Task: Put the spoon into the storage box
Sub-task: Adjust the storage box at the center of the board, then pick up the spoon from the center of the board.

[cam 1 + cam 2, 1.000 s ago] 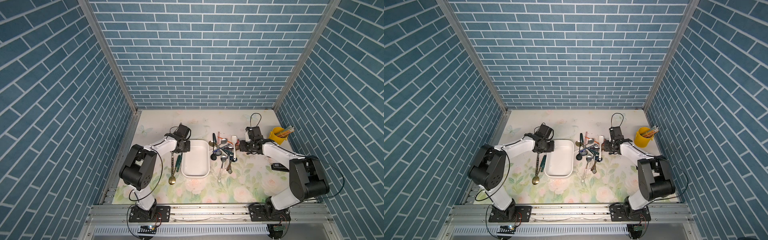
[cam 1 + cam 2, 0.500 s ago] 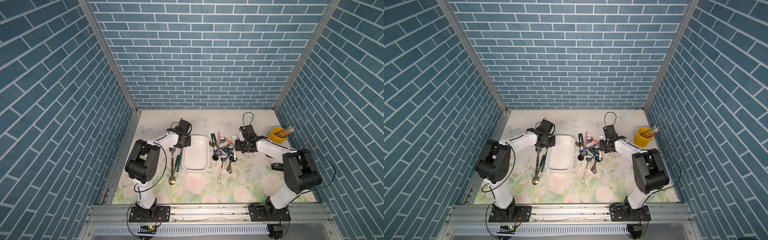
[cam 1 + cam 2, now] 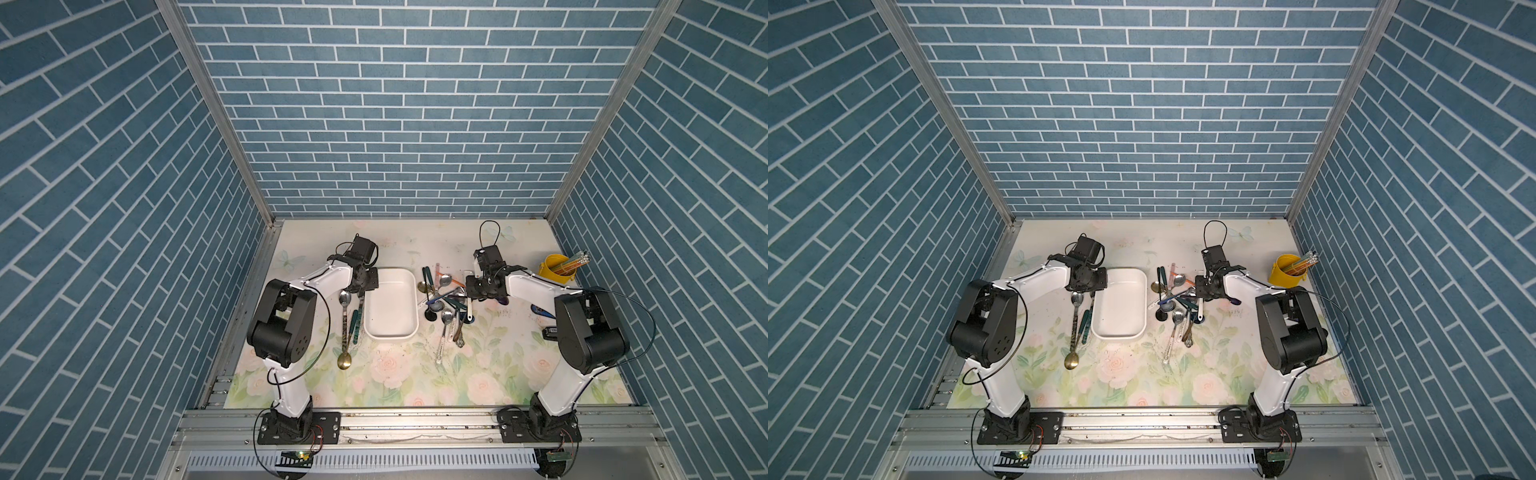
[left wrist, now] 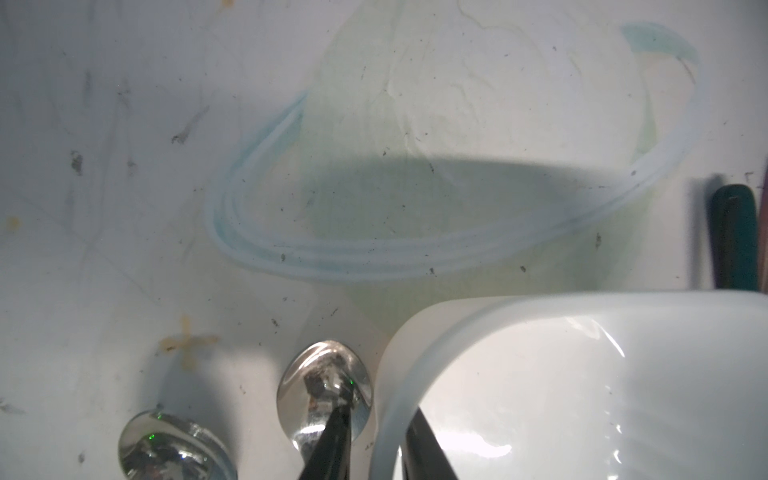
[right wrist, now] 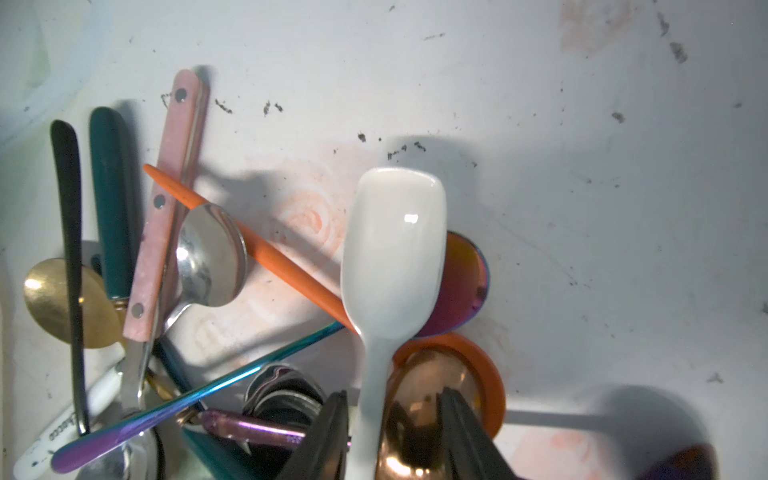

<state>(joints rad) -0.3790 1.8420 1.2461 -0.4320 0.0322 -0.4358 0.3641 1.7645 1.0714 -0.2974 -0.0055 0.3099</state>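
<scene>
Spread astride the white spoon (image 5: 392, 249) near the storage box (image 3: 390, 305), the right hand (image 5: 392, 395) should pinch its handle squarely; the left hand (image 4: 378, 411) stands slightly parted.

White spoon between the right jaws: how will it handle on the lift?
Probably stiff and heavy for its size: the white spoon looks like glazed ceramic, so also chippable. Its glossy, narrow handle may slip or swivel in the right gripper, the wide bowl hanging forward. It lies over an orange handle, so lifting may nudge it.
</scene>
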